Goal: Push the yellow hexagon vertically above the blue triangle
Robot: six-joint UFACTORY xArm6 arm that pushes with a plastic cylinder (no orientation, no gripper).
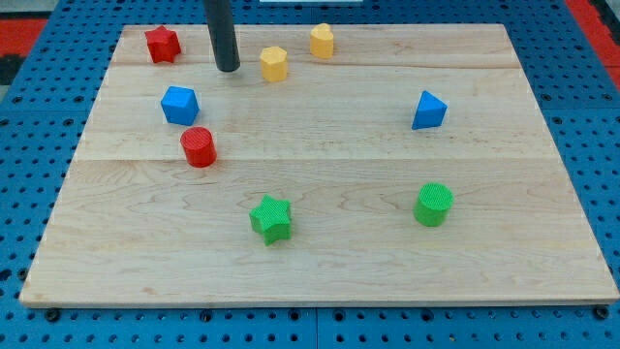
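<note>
The yellow hexagon [274, 64] sits near the view's top, left of centre. The blue triangle [428, 111] sits at the right, lower than the hexagon and far to its right. My tip [228, 68] rests on the board just left of the yellow hexagon, with a small gap between them. A second yellow block [322, 41] with a rounded top lies up and to the right of the hexagon.
A red star [163, 44] lies at the top left. A blue cube [179, 105] and a red cylinder [199, 147] lie below my tip. A green star [271, 218] and a green cylinder [434, 205] lie toward the bottom. The wooden board [320, 271] rests on blue pegboard.
</note>
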